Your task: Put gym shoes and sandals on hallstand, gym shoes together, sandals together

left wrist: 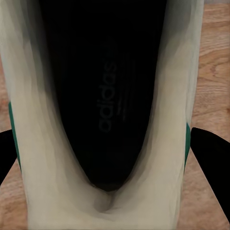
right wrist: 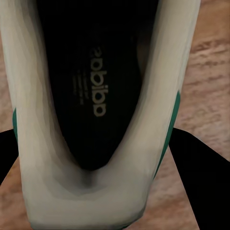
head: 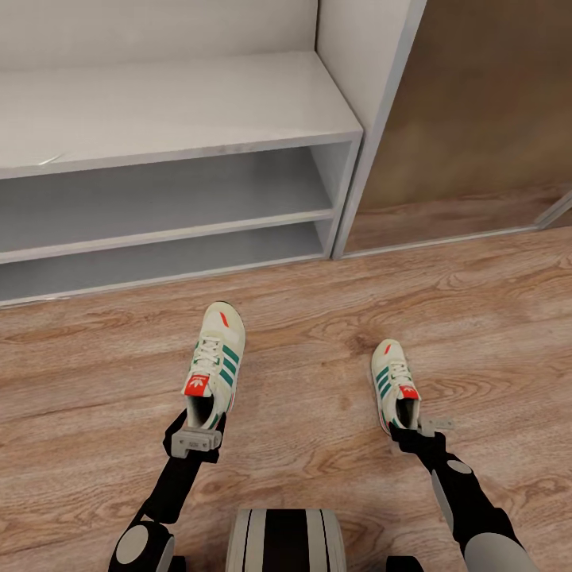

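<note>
Two off-white gym shoes with green stripes point toward the hallstand (head: 183,99), a light grey unit with a wide bench top over two low shelf slots. My left gripper (head: 199,433) is shut on the heel of the left gym shoe (head: 214,361), which looks larger, as if lifted off the corridor floor (head: 318,349). My right gripper (head: 411,427) is shut on the heel of the right gym shoe (head: 393,381). In each wrist view, black fingers (left wrist: 211,153) (right wrist: 196,163) press the sides of a shoe heel (left wrist: 105,201) (right wrist: 86,201). The sandals are out of view.
The hallstand's tall side panel (head: 373,119) ends it on the right. Beyond it stands a brown wall panel (head: 492,103) with a grey floor strip (head: 445,242). My trunk (head: 286,540) shows at the bottom centre, with wood floor all around the shoes.
</note>
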`<state>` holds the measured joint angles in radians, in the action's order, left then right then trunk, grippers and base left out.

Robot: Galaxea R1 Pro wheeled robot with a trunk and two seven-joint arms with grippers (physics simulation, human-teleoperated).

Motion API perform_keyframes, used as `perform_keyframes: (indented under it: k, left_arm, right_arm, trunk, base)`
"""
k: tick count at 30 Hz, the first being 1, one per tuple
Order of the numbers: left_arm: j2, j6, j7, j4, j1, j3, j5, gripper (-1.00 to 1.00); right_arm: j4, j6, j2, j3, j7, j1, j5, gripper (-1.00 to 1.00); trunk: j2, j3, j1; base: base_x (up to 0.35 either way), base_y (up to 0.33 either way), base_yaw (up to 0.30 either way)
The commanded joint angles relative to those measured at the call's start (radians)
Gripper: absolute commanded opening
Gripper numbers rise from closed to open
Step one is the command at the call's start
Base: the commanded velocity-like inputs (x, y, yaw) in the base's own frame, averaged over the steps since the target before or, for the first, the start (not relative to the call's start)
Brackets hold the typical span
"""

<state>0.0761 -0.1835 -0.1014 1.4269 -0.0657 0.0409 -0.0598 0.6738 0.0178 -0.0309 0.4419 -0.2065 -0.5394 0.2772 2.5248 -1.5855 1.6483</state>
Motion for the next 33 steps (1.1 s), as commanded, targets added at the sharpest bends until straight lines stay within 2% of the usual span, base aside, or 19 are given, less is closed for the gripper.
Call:
perform_keyframes:
  k: [1, 16, 33]
  left_arm:
    - [0.001, -0.003, -0.002, 0.0, 0.0, -0.001, -0.006, -1.0]
    - [0.001, -0.005, -0.001, 0.001, 0.0, -0.002, -0.005, -1.0]
    - [0.0, -0.002, 0.001, 0.003, 0.0, -0.003, -0.003, -1.0]
  right_arm:
    - [0.001, 0.002, 0.001, 0.006, -0.008, -0.001, 0.008, -1.0]
    - [0.001, 0.003, 0.002, 0.006, -0.008, -0.001, 0.008, -1.0]
    - [-0.002, -0.001, 0.003, 0.004, -0.015, 0.0, 0.008, -1.0]
  trunk:
    - [0.0, 0.0, 0.0]
    - [0.0, 0.0, 0.0]
    - [-0.004, 0.065, -0.008]
  base:
    - [0.0, 0.0, 0.0]
    - [0.0, 0.0, 0.0]
    - [0.0, 0.0, 0.0]
